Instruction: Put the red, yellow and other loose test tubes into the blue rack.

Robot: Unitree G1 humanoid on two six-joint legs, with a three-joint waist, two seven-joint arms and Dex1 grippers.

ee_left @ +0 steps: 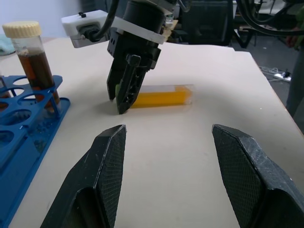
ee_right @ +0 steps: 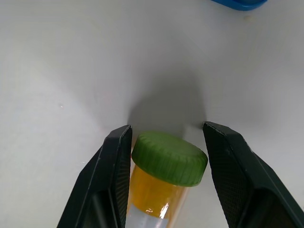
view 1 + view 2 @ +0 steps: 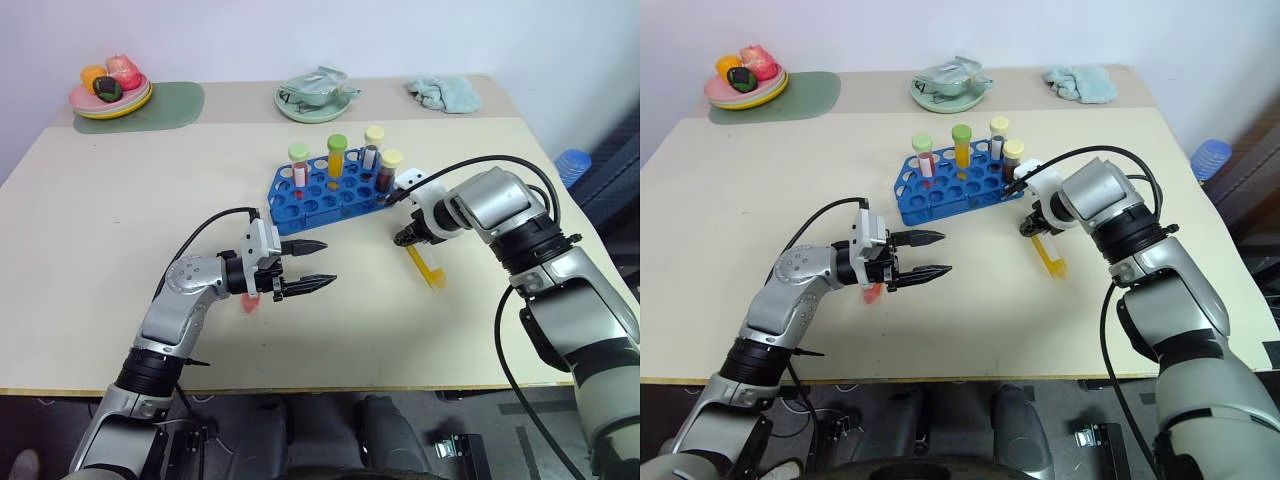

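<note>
Grippers, two, each of two black fingers with cross-hatched pads. Right gripper (image 2: 164,183) pointed steeply down at the beige table (image 3: 120,220), its fingers straddling the capped end of the yellow tube (image 2: 164,175); one finger lay against the cap, a gap showed at the other, so a firm hold could not be confirmed. That tube lay flat on the table just beside the blue rack (image 3: 325,195), ribbed round green cap, clear plastic wall, yellow liquid; its cap end was hidden behind the fingers in the head views, its lower length cut off in the right wrist view. Left gripper (image 3: 315,265) was level, fingers parted about halfway, holding nothing. Red tube (image 3: 249,302) lay on the table under the left wrist, mostly hidden, only a pink-red end visible. Rack, bright blue plastic, top a grid of round holes, held four upright capped tubes, among them the dark brown tube (image 1: 35,66) with cream ribbed cap.
</note>
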